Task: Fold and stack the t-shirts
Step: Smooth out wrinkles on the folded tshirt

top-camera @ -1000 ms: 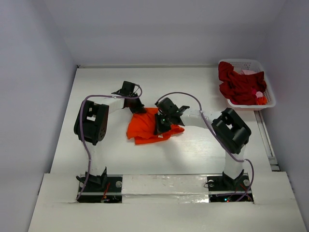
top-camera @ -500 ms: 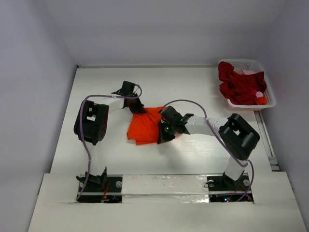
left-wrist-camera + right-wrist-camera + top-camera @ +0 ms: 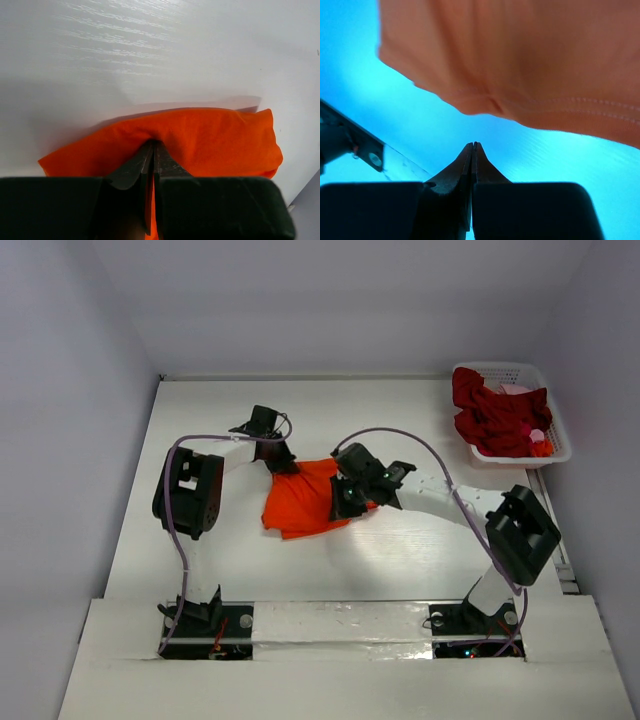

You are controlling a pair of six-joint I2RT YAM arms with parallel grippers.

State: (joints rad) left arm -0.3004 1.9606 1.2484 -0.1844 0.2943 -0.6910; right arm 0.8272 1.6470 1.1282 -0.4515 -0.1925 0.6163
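- jaws first: how do they stand?
- left gripper [image 3: 153, 144] has its fingers pressed together on a fold of the orange shirt [image 3: 300, 508]. in the left wrist view a sliver of orange shows between them. right gripper [image 3: 472, 145] has its fingers together as well, but nothing shows between them. a stitched hem of the shirt shows just beyond the tips, apart from them.
- where is the shirt?
- on the table [image 3: 400, 420], about the middle, between the two arms. from above it is a rumpled, partly doubled-over heap, not a neat rectangle. the left gripper sits at its far left corner and the right gripper is over its right edge.
- and the others?
- dark red shirts [image 3: 490, 418] are piled loose in the white basket [image 3: 556, 432] at the far right corner, with a pinkish shirt [image 3: 515, 390] showing behind them. something small and orange peeks out at the basket's near end, and i can't tell what it is.
- so how far along?
- early, i'd judge. no folded shirt lies anywhere and no stack has begun. the orange one looks mid-fold at best, and the rest sit unfolded in the basket. nearly all of the job is left: finish this fold, lay it flat, then take out each of the others, fold it and stack it.
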